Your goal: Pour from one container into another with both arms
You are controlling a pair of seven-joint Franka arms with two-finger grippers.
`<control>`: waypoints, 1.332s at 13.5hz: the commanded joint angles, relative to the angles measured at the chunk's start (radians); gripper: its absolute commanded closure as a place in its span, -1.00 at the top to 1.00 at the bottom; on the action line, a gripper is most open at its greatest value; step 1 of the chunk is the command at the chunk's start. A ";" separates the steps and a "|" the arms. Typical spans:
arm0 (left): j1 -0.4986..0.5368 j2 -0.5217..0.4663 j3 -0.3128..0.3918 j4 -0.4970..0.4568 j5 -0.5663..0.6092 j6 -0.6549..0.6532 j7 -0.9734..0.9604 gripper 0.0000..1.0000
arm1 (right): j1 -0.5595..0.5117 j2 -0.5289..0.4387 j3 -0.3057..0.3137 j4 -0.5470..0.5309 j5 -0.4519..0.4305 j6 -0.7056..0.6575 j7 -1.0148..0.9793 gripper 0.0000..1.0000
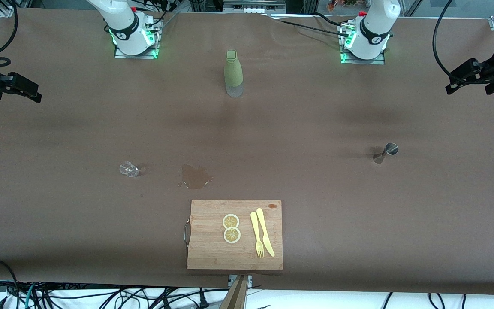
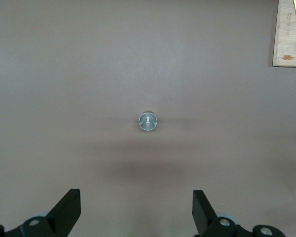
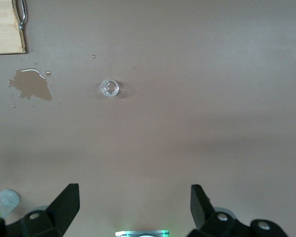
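The small steel jigger stands upright on the brown table toward the left arm's end. In the left wrist view the jigger shows from straight above as a shiny ring. The tiny clear glass stands toward the right arm's end, and the right wrist view looks down into the glass. My left gripper hangs high above the table, open and holding nothing. My right gripper is likewise raised high, open and empty. Neither touches anything.
A tall olive-green bottle stands between the two arm bases. A puddle of liquid lies between the glass and a wooden cutting board. The board carries two lemon slices, a yellow fork and a yellow knife.
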 commanded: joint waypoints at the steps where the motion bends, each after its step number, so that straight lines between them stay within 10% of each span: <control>1: -0.002 0.002 -0.001 0.019 0.027 -0.020 0.018 1.00 | -0.006 0.000 0.004 0.010 -0.001 0.001 0.010 1.00; 10: 0.009 0.008 0.005 0.019 0.027 -0.013 0.058 1.00 | -0.008 0.000 0.004 0.010 -0.003 0.001 0.008 1.00; 18: 0.177 0.147 0.044 0.006 -0.064 0.087 0.654 1.00 | -0.032 0.040 -0.024 0.007 0.002 0.002 0.011 1.00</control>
